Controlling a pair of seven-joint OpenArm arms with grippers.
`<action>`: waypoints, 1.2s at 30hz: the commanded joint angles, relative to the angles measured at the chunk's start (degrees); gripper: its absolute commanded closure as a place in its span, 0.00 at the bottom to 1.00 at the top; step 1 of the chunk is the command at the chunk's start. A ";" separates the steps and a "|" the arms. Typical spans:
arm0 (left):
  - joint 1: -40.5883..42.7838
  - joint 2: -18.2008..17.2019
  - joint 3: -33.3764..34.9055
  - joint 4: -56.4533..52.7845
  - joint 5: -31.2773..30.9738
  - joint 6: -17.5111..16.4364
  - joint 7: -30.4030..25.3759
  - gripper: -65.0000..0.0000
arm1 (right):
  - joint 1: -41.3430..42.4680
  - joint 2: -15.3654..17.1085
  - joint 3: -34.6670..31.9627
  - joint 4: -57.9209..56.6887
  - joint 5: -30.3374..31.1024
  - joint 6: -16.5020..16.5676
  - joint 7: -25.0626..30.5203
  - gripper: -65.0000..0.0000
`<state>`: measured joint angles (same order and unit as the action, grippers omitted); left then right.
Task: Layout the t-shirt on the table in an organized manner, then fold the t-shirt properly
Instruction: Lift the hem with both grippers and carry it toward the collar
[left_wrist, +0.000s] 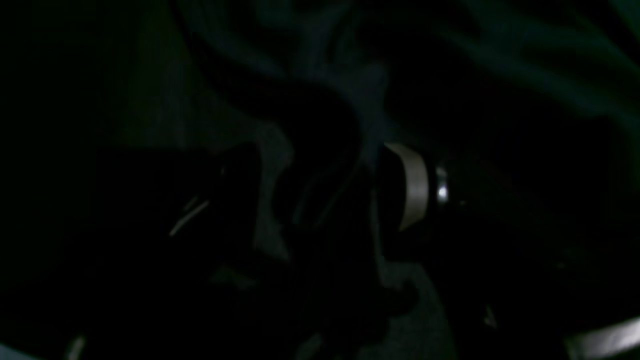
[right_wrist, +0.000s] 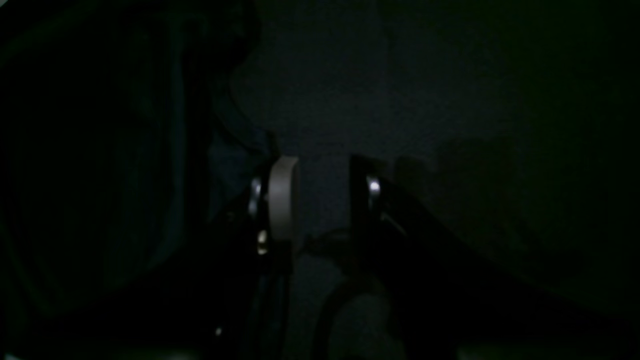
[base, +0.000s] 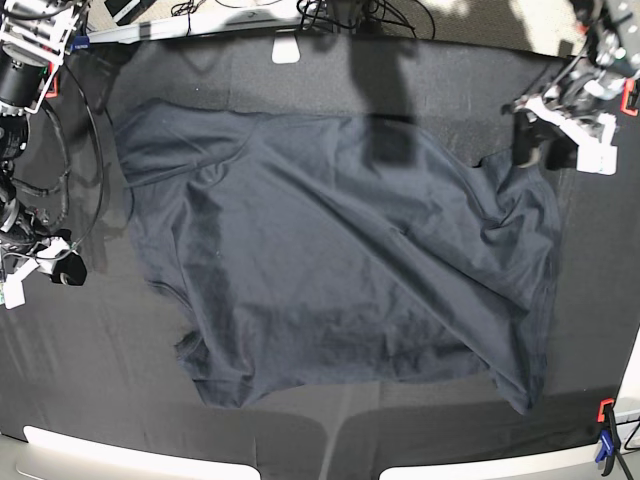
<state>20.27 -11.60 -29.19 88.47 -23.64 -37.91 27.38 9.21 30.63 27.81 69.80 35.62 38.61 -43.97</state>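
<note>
2 grippers gape empty, left gripper (base: 545, 140) wide, right gripper (base: 62, 268) narrower, beside the creased, sheeny t-shirt (base: 340, 260).

Orange clamp (base: 605, 408) and blue clamp (base: 607, 450) fixed at the table's near right corner. Small white tag (base: 287, 52) lying at the far edge. Black cables (base: 345, 12) bundled beyond that edge.

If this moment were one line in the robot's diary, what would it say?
t-shirt: spread, wrinkled, unfolded | left gripper: open, at shirt's edge | right gripper: open, off shirt
</note>
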 joint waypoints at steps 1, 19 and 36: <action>-0.31 -0.66 -0.22 0.70 -1.05 -0.22 -1.33 0.47 | 1.16 1.42 0.31 0.98 1.03 0.63 1.29 0.74; -0.28 -0.68 -0.22 0.70 -7.98 -0.26 2.56 1.00 | -2.05 1.27 0.31 10.45 18.05 1.39 -20.76 0.74; -0.28 -0.70 -0.22 0.70 -7.96 -0.26 1.29 1.00 | -20.39 -3.10 0.31 18.93 10.73 1.38 -13.79 0.74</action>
<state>20.27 -11.62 -29.19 88.31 -30.63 -37.78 30.02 -11.68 26.46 27.70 87.81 45.43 39.48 -58.85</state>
